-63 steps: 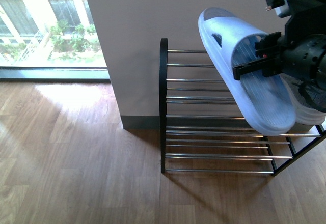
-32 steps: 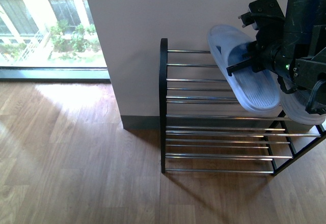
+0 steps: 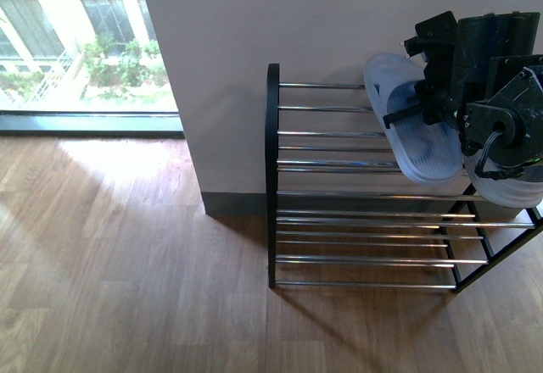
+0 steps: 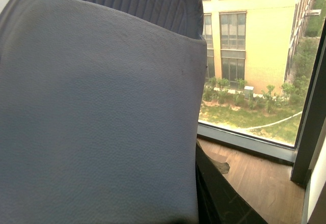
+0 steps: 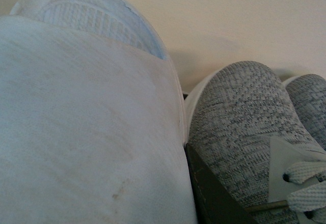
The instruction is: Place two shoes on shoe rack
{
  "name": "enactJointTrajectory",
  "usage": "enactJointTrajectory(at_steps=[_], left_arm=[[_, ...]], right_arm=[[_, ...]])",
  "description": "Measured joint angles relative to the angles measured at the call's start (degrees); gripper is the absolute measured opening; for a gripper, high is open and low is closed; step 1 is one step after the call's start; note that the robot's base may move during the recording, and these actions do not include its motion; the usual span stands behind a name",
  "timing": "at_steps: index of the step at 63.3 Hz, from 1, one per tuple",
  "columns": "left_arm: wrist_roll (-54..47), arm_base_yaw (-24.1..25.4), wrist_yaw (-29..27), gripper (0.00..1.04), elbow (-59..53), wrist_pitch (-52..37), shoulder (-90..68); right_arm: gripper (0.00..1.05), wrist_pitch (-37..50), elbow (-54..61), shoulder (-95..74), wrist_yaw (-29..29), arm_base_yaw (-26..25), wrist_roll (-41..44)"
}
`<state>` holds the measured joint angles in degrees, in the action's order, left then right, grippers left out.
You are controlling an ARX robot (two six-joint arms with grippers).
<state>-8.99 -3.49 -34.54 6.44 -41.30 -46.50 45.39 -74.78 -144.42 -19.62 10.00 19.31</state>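
My left gripper is shut on a white slipper and holds it away from the black shoe rack, out of the front view. That slipper fills the left wrist view, with one dark finger beside it. My right gripper is shut on a second white slipper over the rack's top bars. In the right wrist view this slipper lies right beside two grey knit sneakers, toes toward the wall. The right arm hides the sneakers in the front view.
The rack stands against a beige wall on a wooden floor. Its lower tiers hold nothing that shows. A large window is at the far left.
My right gripper has carried its slipper right and back toward the wall, over the rack's top bars. My right arm has come further into view.
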Motion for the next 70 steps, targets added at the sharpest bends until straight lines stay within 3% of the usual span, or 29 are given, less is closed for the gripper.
enactJointTrajectory(at_steps=[8, 27, 45, 52, 70], left_arm=[[0.00, 0.00, 0.00, 0.02, 0.00, 0.00, 0.00], [0.00, 0.00, 0.02, 0.02, 0.00, 0.00, 0.00], [0.00, 0.00, 0.02, 0.02, 0.00, 0.00, 0.00], [0.00, 0.00, 0.00, 0.02, 0.00, 0.00, 0.00], [0.00, 0.00, 0.02, 0.02, 0.00, 0.00, 0.00]], right_arm=[[0.07, 0.20, -0.07, -0.09, -0.50, -0.28, 0.33], [0.51, -1.66, 3.61, 2.86, 2.23, -0.22, -1.81], [0.95, 0.44, 12.39, 13.57, -0.37, -0.26, 0.13], [0.95, -1.01, 16.09, 18.64, 0.31, -1.86, 0.13], [0.96, -11.39, 33.62, 49.13, 14.91, -12.90, -0.44]])
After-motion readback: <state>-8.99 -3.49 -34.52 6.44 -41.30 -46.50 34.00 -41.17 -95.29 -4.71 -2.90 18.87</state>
